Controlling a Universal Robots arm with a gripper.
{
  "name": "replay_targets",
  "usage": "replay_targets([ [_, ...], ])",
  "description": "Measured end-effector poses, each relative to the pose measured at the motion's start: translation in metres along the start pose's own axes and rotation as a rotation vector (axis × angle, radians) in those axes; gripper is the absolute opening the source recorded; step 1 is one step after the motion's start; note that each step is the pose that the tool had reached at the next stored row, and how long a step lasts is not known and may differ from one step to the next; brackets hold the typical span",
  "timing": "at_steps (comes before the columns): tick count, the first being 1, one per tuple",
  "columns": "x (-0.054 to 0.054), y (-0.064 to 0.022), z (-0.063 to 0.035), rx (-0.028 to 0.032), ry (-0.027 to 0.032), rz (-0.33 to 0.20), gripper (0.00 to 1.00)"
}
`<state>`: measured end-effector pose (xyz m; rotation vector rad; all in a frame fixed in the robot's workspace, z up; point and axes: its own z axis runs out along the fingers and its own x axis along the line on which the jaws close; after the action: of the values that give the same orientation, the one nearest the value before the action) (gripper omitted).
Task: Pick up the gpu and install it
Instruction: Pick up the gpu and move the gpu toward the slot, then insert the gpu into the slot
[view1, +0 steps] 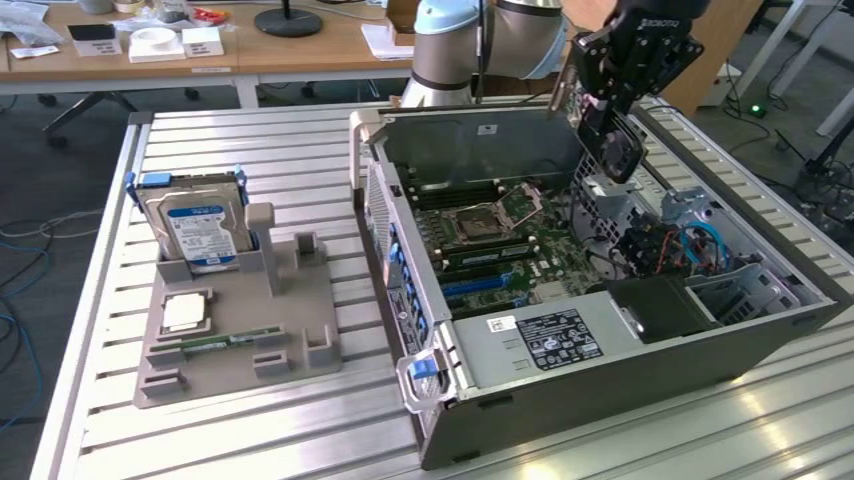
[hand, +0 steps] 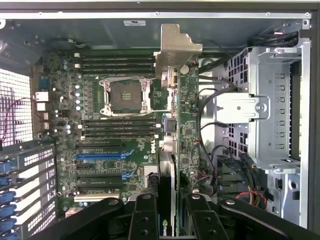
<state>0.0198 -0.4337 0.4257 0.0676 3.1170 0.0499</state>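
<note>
While the gripper (view1: 603, 105) hangs over the open computer case (view1: 561, 375), exterior view, its fingers are clamped on the gpu (view1: 622, 152), held on edge above the motherboard (view1: 514, 240). Beside the case, a grey holder (view1: 234, 345) carries an upright hard drive (view1: 200, 225), a processor chip (view1: 184, 312) and a memory stick (view1: 207, 343).

Wrist view: the gpu (hand: 186, 125) runs edge-on from the gripper (hand: 172, 220), with its bracket (hand: 176, 45) at the far end and the blue slots (hand: 97, 156) off to one side. Likely faults: a tilted card missing its slot, or snagging the loose cables (hand: 207, 107) by the drive cage (hand: 272, 100).
</note>
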Motion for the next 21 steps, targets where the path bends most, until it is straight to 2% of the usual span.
replay_targets([
  [8, -0.001, 0.0000, 0.0001, 0.0000, 0.0000, 0.000, 0.26],
  [15, -0.011, 0.0004, 0.0003, -0.0001, 0.0000, 0.000, 0.26],
  [21, -0.011, 0.0005, 0.0003, 0.0000, 0.0000, 0.000, 0.26],
])
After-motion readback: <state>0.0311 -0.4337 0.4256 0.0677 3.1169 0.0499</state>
